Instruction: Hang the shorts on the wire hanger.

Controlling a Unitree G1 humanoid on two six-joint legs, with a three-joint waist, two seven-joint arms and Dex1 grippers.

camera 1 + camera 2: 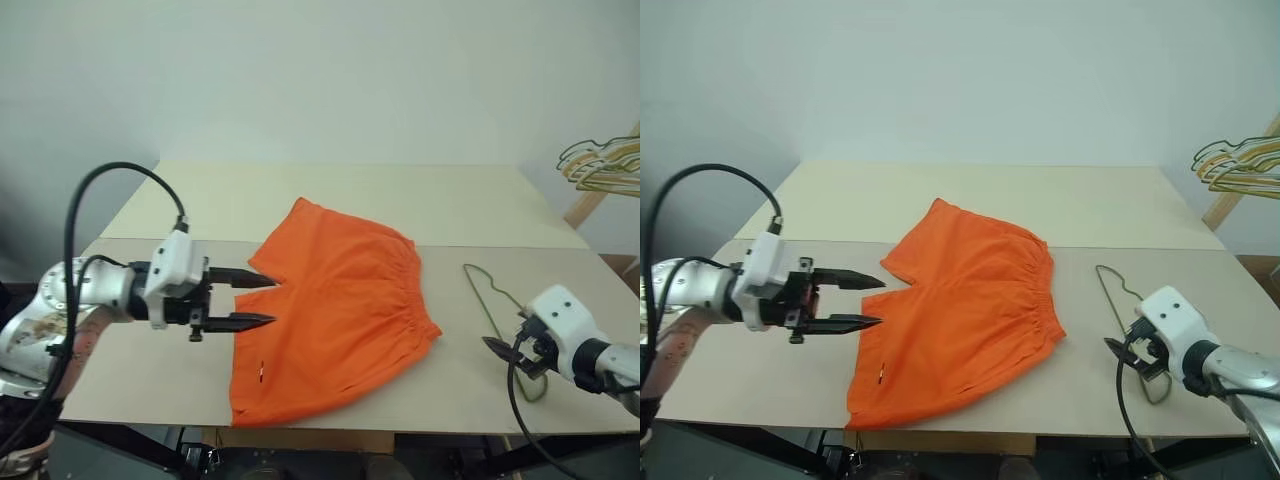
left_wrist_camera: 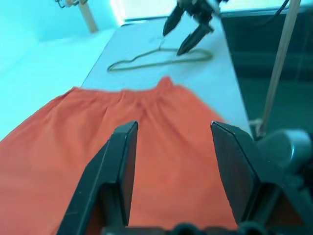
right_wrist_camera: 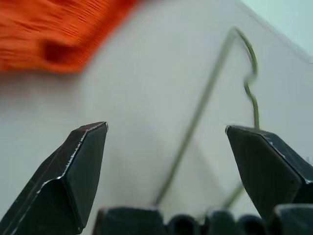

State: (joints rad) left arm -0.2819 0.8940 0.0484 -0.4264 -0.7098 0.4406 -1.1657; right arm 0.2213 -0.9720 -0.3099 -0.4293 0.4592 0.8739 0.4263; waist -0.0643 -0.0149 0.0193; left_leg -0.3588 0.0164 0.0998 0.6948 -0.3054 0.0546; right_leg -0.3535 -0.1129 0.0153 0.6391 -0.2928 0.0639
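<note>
The orange shorts point(image 1: 340, 310) lie flat on the table, waistband toward the right. The olive-green wire hanger point(image 1: 487, 298) lies flat to their right, hook pointing right. My left gripper point(image 1: 272, 300) points right at the shorts' left edge, well above the cloth, fingers open and empty. In the left wrist view the shorts point(image 2: 161, 117) spread out beyond the open fingers point(image 2: 124, 147). My right gripper point(image 1: 503, 355) hovers over the near end of the hanger, open. In the right wrist view the hanger wire point(image 3: 195, 122) runs between its wide-spread fingers, untouched.
A bunch of yellow, green and white hangers point(image 1: 605, 165) hangs on a wooden stand point(image 1: 590, 205) at the back right. The beige table point(image 1: 350, 200) has bare room behind the shorts. Its front edge runs just below the shorts' hem.
</note>
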